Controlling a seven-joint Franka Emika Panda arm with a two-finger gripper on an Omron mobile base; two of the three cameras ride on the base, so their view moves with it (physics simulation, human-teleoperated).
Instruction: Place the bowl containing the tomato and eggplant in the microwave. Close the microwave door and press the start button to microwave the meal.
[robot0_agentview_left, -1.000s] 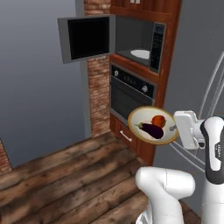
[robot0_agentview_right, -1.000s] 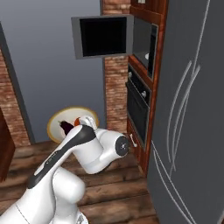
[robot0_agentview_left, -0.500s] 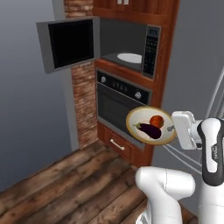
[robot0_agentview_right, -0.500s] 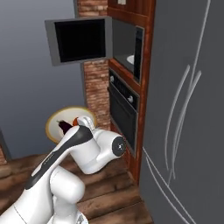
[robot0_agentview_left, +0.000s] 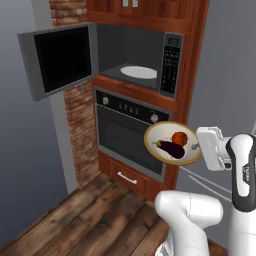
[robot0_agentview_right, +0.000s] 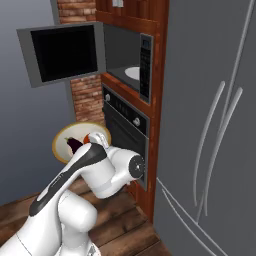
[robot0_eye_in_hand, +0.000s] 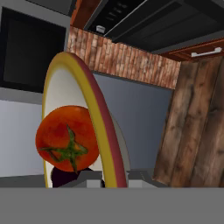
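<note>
Gripper (robot0_agentview_left: 196, 147) grips one bowl (robot0_agentview_left: 156, 136) holding one tomato (robot0_agentview_left: 179, 138), one eggplant (robot0_agentview_left: 169, 148).

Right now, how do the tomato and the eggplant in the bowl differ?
The tomato is round and red-orange with a green stem; the eggplant is elongated, glossy and dark purple-black. The eggplant is much longer than the tomato. In the left base view the tomato sits toward the bowl's far side, the eggplant nearer the camera. Both lie side by side in the same bowl, held out in front of the oven.
</note>
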